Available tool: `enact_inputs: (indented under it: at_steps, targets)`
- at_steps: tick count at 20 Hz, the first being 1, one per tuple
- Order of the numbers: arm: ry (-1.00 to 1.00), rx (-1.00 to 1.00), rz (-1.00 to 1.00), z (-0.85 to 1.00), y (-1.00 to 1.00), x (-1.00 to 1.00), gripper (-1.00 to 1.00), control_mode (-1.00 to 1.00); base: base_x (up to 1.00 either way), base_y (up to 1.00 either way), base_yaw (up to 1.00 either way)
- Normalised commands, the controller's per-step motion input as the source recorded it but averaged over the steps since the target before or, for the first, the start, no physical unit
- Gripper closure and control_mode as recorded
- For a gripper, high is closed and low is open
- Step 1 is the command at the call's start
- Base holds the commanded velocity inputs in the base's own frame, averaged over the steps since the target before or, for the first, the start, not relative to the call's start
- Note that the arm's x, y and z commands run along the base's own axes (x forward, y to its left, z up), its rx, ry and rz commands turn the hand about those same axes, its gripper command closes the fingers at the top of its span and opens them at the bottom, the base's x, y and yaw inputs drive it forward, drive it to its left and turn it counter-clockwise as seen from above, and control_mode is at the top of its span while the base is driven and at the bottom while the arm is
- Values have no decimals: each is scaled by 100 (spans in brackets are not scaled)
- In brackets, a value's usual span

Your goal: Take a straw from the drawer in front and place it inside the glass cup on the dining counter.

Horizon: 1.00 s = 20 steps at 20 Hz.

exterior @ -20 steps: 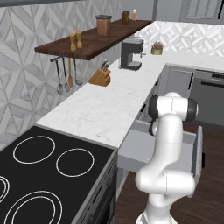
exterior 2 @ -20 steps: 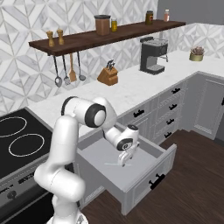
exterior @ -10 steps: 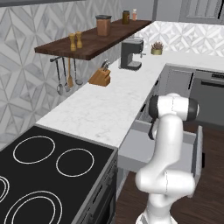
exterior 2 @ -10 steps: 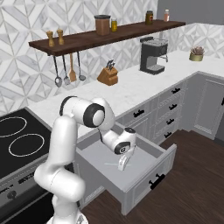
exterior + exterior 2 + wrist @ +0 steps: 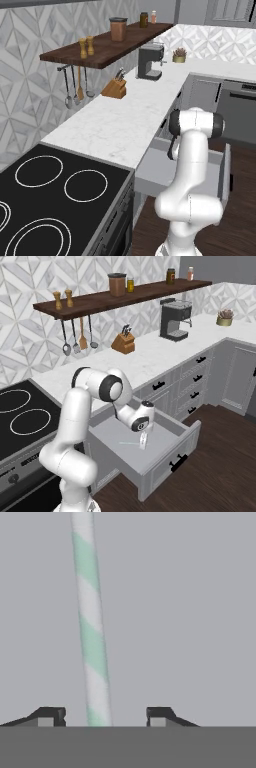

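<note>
The drawer stands pulled out under the marble worktop, and its grey floor shows beside my arm. A green-and-white striped straw lies flat on that floor. My gripper points down into the drawer, right at the straw's end. In the hand view the straw runs between the two fingertips of my gripper, nearer the left one. A gap shows on each side, so the jaws stand open around it without touching. The glass cup and the dining counter are out of view.
A black cooktop lies left of the drawer. On the worktop behind stand a knife block and a coffee machine. Closed drawers with black handles run to the right. The drawer's front juts over dark wood floor.
My hand has sunk a little lower into the drawer, down to the straw. The drawer and the straw have not moved.
</note>
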Motion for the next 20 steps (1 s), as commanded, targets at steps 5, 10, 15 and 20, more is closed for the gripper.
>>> enact_inputs:
  at_steps: [5,10,15,20]
  targets:
    - [-2,0,16,-59,1,-4,-100,-100,0,0,0]
    - [-11,0,10,-79,0,-34,-100,-100,0,0,0]
    - [-10,0,6,-71,1,-35,-100,-100,0,0,0]
    - [0,0,2,-53,8,-1,100,-100,0,0,0]
